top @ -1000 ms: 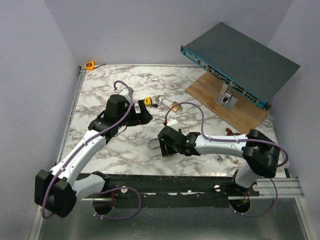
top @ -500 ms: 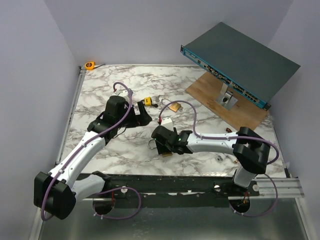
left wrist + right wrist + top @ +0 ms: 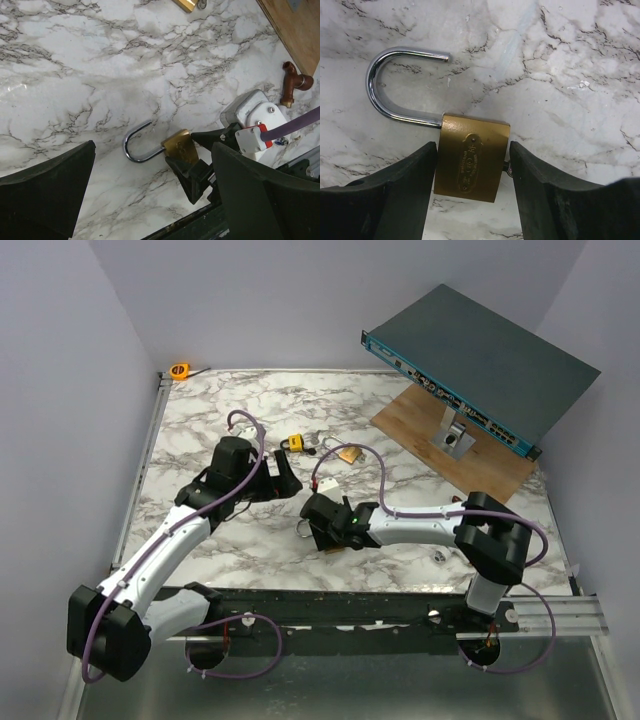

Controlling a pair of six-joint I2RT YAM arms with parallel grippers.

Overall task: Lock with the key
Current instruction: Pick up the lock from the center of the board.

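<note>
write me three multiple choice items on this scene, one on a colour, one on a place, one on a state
1. The tilted rack unit's front strip is: A red; B teal; C white.
2. The padlock nearest the robot lies: A on the rack unit; B hung on a hook; C on the marble table, between the fingers of the right claw.
3. That padlock's shackle is: A open; B locked shut; C missing.

Answers:
1 B, its front strip is plainly teal in the top view.
2 C, the right wrist view shows a finger on either side of its brass body.
3 A, the shackle's free end sits outside the body.
</note>
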